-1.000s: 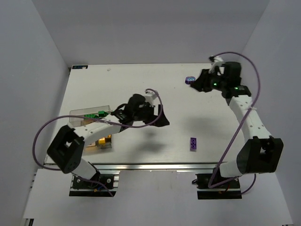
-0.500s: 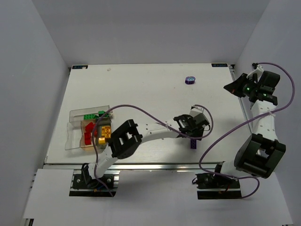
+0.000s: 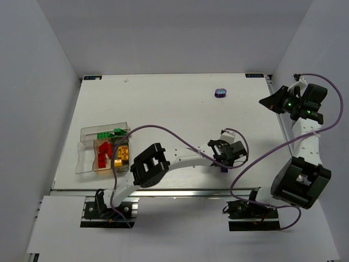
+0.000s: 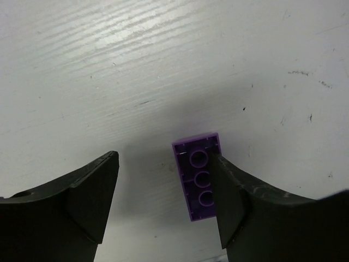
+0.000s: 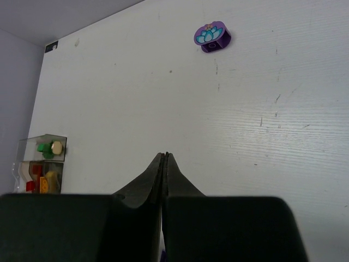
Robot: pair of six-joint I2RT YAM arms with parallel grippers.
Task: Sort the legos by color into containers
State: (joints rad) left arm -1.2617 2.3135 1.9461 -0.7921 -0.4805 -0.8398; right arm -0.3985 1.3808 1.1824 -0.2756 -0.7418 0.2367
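Left gripper (image 4: 163, 177) is straddling the purple brick (image 4: 197, 176), fingers spread wide, brick just beside one pad. Right gripper (image 5: 164, 158) is hovering pinched together, empty, well apart from the flower piece (image 5: 212, 38).

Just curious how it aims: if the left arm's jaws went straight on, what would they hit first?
Likely the white table, though one jaw may clip the purple brick lying between the left gripper's open jaws. Depth is unclear.

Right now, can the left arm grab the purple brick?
Probably yes. The left gripper is open around the purple brick, which lies flat between its jaws, close against one, with nothing else in the way.
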